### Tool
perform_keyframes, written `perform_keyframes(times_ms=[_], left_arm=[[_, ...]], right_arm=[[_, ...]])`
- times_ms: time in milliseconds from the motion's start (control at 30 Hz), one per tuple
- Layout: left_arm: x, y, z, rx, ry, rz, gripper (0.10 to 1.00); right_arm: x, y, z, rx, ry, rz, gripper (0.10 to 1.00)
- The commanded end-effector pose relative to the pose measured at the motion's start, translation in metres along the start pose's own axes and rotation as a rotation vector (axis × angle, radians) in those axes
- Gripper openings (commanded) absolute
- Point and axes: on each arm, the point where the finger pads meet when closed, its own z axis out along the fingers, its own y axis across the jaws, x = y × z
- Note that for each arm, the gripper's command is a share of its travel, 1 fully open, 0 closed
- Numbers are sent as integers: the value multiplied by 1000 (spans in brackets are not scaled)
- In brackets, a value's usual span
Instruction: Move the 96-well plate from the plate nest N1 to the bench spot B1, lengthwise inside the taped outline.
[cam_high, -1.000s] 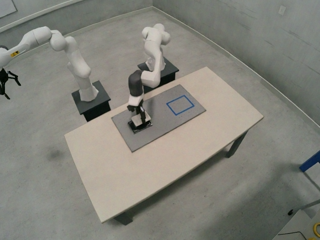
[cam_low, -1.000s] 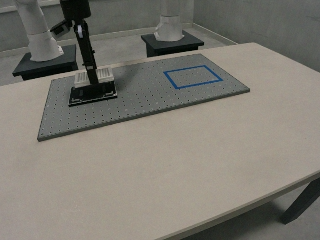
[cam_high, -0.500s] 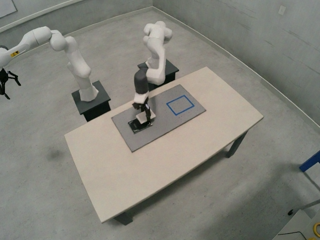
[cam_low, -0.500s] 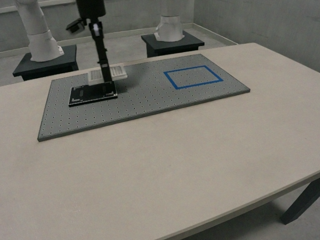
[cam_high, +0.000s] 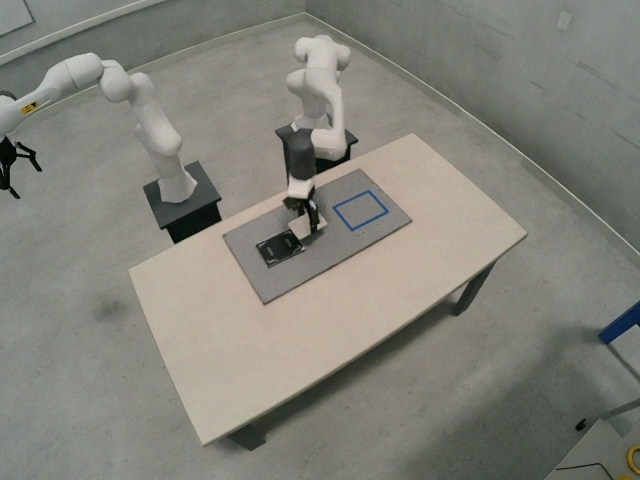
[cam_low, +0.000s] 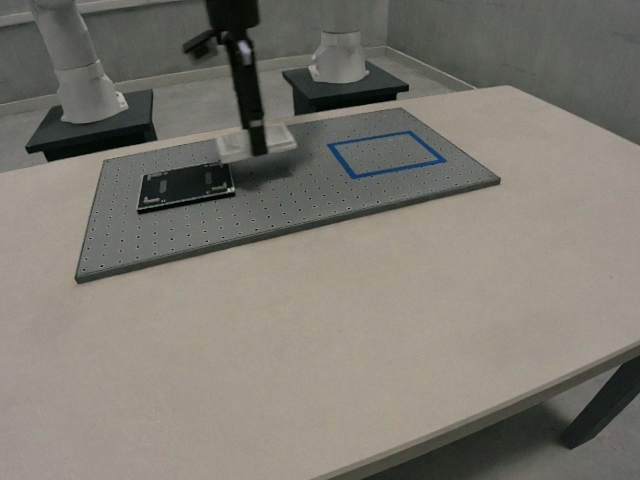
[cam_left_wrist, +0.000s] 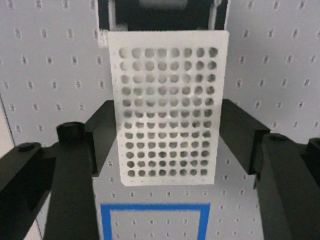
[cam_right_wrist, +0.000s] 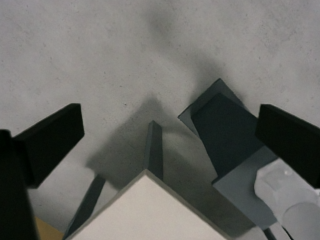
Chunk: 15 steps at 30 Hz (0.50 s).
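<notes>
White 96-well plate (cam_high: 299, 227) (cam_low: 281, 138) (cam_left_wrist: 169, 107) sits clamped between the left end effector's (cam_high: 307, 227) (cam_low: 256, 149) (cam_left_wrist: 170, 135) fingers.

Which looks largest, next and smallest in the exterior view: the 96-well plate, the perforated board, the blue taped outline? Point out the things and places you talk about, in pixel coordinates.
1. Perforated board (cam_high: 248, 279) (cam_low: 170, 232) (cam_left_wrist: 40, 90)
2. Blue taped outline (cam_high: 360, 225) (cam_low: 400, 169) (cam_left_wrist: 155, 206)
3. 96-well plate (cam_high: 299, 227) (cam_low: 233, 145) (cam_left_wrist: 167, 107), partly hidden by the left gripper (cam_high: 306, 222) (cam_low: 257, 147) (cam_left_wrist: 167, 115)
</notes>
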Motion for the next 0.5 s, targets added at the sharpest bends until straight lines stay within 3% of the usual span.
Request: perform_keyframes(times_ms=[0,100,467], left_arm=[[-18,-5,-2,13,21,39,99],[-25,-5,-2,13,21,39,99],[-114,-9,0,13,21,39,99]], right_arm=[[0,0,0,0,0,0,1000],[0,0,0,0,0,0,1000],[0,0,0,0,0,0,1000]])
